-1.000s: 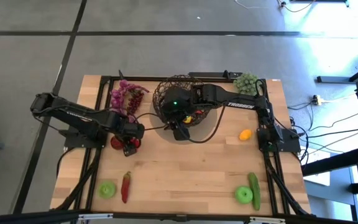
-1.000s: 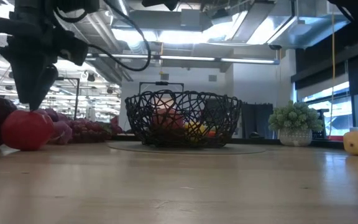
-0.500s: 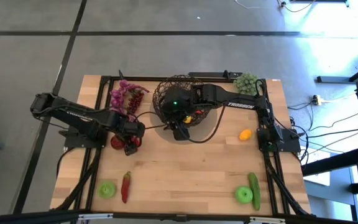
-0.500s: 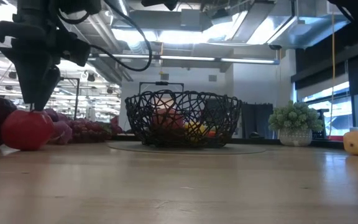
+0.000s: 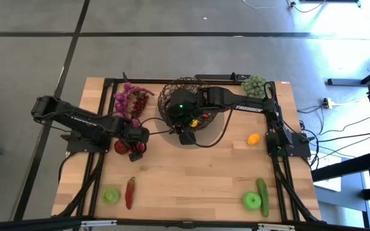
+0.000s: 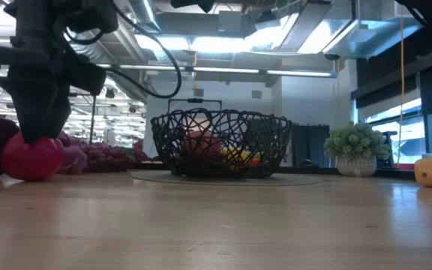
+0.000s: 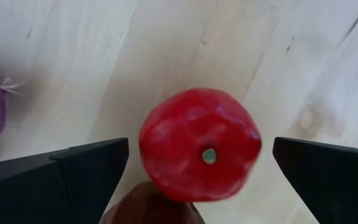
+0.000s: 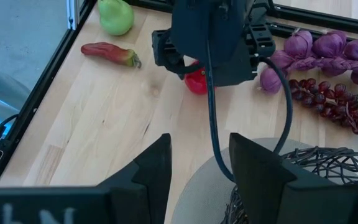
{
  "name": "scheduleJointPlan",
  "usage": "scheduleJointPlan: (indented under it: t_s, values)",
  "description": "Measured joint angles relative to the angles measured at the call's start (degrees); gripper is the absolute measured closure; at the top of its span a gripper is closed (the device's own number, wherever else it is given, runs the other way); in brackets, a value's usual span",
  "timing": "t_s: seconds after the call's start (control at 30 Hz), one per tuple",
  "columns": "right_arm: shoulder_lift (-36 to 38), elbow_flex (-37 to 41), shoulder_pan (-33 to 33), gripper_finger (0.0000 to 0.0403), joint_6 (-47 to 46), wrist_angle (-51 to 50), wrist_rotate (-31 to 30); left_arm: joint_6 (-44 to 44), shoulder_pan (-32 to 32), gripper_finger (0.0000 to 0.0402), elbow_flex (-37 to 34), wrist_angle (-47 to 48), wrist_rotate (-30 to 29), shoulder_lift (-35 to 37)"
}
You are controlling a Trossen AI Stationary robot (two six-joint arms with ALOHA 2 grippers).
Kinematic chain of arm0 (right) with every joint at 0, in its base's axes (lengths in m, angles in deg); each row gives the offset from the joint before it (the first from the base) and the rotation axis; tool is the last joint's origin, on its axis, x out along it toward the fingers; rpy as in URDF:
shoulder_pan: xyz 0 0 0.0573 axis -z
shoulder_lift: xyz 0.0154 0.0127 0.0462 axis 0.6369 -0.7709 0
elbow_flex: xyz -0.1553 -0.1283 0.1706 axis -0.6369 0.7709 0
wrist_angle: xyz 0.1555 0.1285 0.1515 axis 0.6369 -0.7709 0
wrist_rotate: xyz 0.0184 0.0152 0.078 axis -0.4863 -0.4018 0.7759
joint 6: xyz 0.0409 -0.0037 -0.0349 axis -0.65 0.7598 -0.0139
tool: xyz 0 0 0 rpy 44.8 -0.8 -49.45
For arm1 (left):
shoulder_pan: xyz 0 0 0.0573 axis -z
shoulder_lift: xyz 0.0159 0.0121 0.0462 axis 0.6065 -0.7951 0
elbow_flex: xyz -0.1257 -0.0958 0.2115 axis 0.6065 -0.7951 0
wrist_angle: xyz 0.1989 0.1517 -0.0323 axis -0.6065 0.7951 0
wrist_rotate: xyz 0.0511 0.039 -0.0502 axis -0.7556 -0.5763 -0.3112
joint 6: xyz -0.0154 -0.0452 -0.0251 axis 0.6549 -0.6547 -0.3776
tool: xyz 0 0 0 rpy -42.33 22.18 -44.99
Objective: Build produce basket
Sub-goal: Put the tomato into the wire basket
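Down on the left, the left gripper (image 5: 133,149) hangs low over a red apple (image 7: 199,144) on the table (image 5: 191,179); its fingers (image 7: 73,171) are spread wide, one on each side of the fruit, and whether they touch it cannot be told. Just beyond those fingers lie purple grapes (image 5: 128,99), and on their other side, nearer the table's front edge, a red chilli (image 5: 130,192) and a green apple (image 5: 111,196). Toward the middle stands the basket (image 5: 184,102), with pale and yellow pieces showing through its mesh in the low view. The right gripper (image 5: 184,135) hovers at the basket's near rim, its fingers (image 8: 151,171) parted and empty. Farther right sit a lemon (image 5: 254,138), and near the front a second green apple (image 5: 252,201) touching a cucumber (image 5: 263,194).
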Motion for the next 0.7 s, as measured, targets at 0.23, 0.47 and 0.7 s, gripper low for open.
scheduleJointPlan:
  t_s: [0.23,0.47,0.7]
  values:
    - [0.00,0.02,-0.01,0.0248,0.01,0.00,0.02,-1.21,0.00,0.0008,-5.50,-6.85,-0.44,0.00]
    - [0.00,0.01,0.01,0.0248,0.00,0.02,0.00,-1.55,0.02,0.0008,-9.33,-11.88,-0.28,0.00]
    - [0.00,0.02,0.00,0.0248,0.01,0.05,0.00,-1.55,0.02,0.0008,-9.41,-11.79,-0.49,0.00]
